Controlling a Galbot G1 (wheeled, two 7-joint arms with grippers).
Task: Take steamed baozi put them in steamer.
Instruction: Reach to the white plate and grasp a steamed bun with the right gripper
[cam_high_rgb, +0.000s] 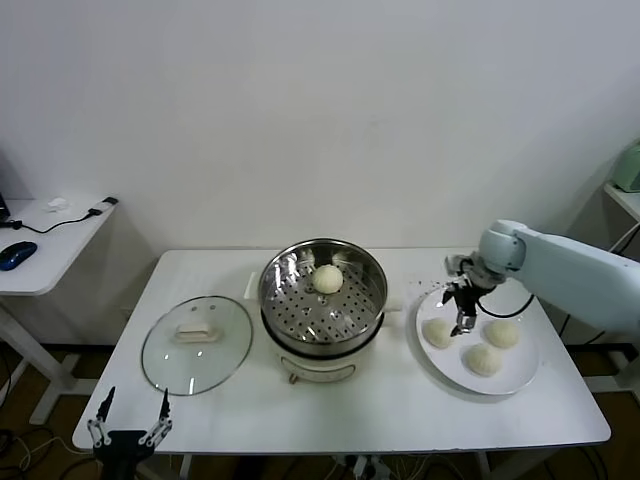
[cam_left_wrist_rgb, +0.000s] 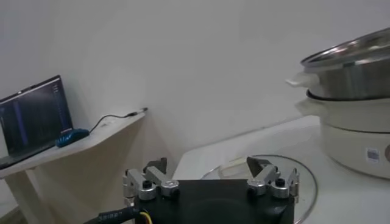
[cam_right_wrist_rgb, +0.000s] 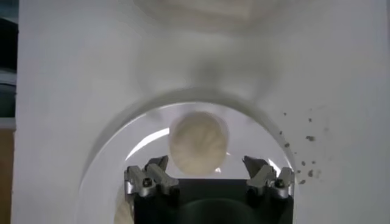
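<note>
The steamer (cam_high_rgb: 322, 300) stands mid-table, its steel pot holding one steamed baozi (cam_high_rgb: 326, 279) on the perforated tray. Three more baozi (cam_high_rgb: 437, 331), (cam_high_rgb: 502, 333), (cam_high_rgb: 483, 359) lie on a white plate (cam_high_rgb: 520, 380) at the right. My right gripper (cam_high_rgb: 462, 318) hangs open just above the plate, among these buns. In the right wrist view it (cam_right_wrist_rgb: 206, 165) faces one baozi (cam_right_wrist_rgb: 198, 143), which lies just ahead of the open fingers (cam_right_wrist_rgb: 155, 170), untouched. My left gripper (cam_high_rgb: 131, 408) is parked open by the table's front left edge and holds nothing.
A round glass lid (cam_high_rgb: 196, 342) lies flat on the table left of the steamer; the left wrist view shows it (cam_left_wrist_rgb: 304, 176) beyond the left gripper (cam_left_wrist_rgb: 210, 167). A side desk (cam_high_rgb: 50, 235) with a mouse stands at the far left. Crumbs (cam_right_wrist_rgb: 304, 140) dot the table beside the plate.
</note>
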